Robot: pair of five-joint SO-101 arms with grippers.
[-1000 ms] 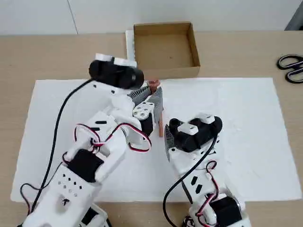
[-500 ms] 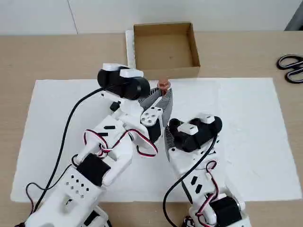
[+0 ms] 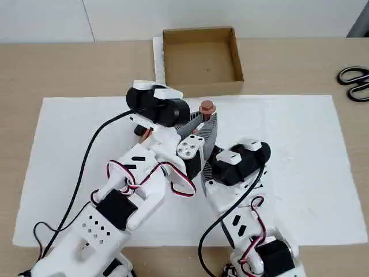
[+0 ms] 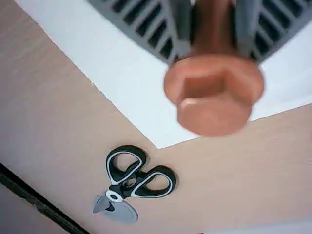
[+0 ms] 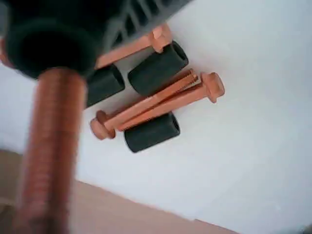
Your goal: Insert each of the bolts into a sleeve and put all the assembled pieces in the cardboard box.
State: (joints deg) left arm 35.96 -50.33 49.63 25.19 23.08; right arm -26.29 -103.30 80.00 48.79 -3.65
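Copper bolt (image 3: 207, 107), pinched by the left hand (image 3: 206, 119), is still outside the sleeve (image 5: 46, 45) the right hand (image 5: 78, 27) clamps.

Bright, even light fills the room, probably from overhead. The white sheet (image 3: 300, 173) looks pale, almost washed out, and on it the arms (image 3: 236, 167) throw only faint, soft-edged shadows close beneath themselves.

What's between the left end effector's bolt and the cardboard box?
In the high view, only a bare strip of white sheet separates the bolt in the left end effector from the cardboard box.
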